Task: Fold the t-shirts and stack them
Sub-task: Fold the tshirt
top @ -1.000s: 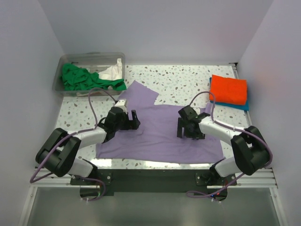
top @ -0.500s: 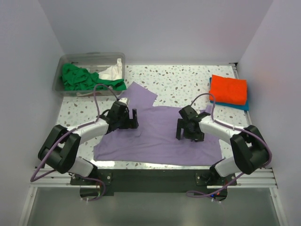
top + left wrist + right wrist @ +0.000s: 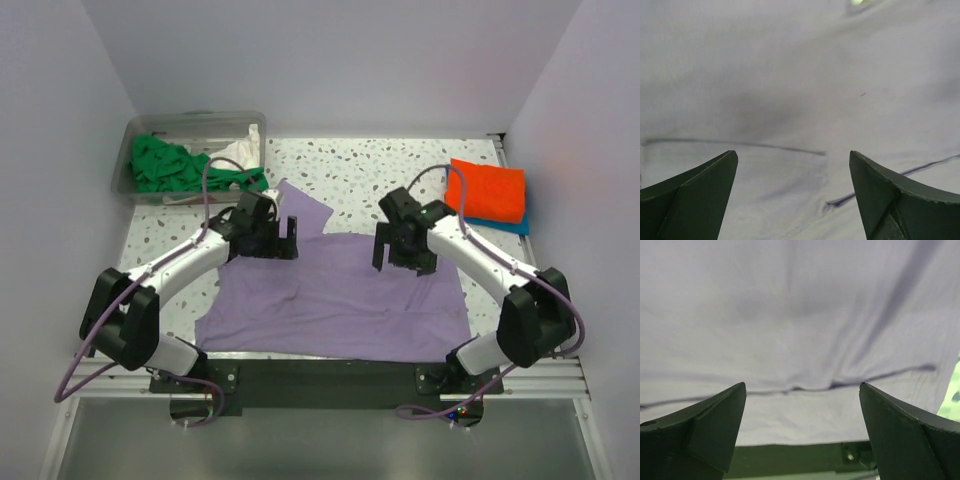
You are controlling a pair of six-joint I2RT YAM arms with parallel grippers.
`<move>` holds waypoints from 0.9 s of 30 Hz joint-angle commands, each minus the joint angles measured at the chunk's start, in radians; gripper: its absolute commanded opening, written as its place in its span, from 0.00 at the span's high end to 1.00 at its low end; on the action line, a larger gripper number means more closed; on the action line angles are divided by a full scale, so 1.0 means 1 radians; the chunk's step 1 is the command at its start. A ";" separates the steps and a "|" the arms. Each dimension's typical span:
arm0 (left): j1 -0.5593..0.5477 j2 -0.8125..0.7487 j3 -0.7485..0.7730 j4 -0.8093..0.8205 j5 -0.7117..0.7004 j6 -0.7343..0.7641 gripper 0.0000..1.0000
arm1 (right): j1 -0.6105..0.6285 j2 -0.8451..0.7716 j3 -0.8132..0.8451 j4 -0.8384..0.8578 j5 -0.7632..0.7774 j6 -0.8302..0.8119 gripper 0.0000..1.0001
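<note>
A lavender purple t-shirt point(image 3: 335, 295) lies spread on the speckled table, one sleeve point(image 3: 300, 208) reaching to the back left. My left gripper point(image 3: 285, 238) is open and empty over the shirt's upper left part; its view shows only creased lavender cloth point(image 3: 790, 90) between the fingers. My right gripper point(image 3: 395, 252) is open and empty over the shirt's upper right part; lavender cloth point(image 3: 800, 315) fills its view. A folded orange t-shirt point(image 3: 486, 189) lies on a blue one point(image 3: 515, 226) at the back right. A green t-shirt point(image 3: 170, 165) and a white one point(image 3: 240, 152) lie bunched in the tub.
A clear plastic tub point(image 3: 190, 126) stands at the back left corner. White walls close in the left, back and right sides. The dark arm-mount rail point(image 3: 330, 375) runs along the near edge.
Both grippers have risen higher above the shirt, still open. The shirt's upper edge has shifted and the cloth lies flatter on the right.
</note>
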 commanded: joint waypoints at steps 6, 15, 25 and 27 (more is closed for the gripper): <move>0.006 0.029 0.267 0.025 0.020 0.073 0.01 | -0.242 0.047 0.180 0.062 0.153 -0.178 0.09; 0.023 0.038 0.276 0.069 0.004 0.056 0.02 | -0.514 0.126 0.145 0.283 0.110 -0.263 0.29; 0.040 0.055 0.276 0.077 -0.008 0.058 0.02 | -0.563 0.231 0.121 0.390 0.108 -0.269 0.43; 0.043 0.058 0.276 0.081 -0.008 0.055 0.02 | -0.563 0.254 0.119 0.398 0.110 -0.269 0.45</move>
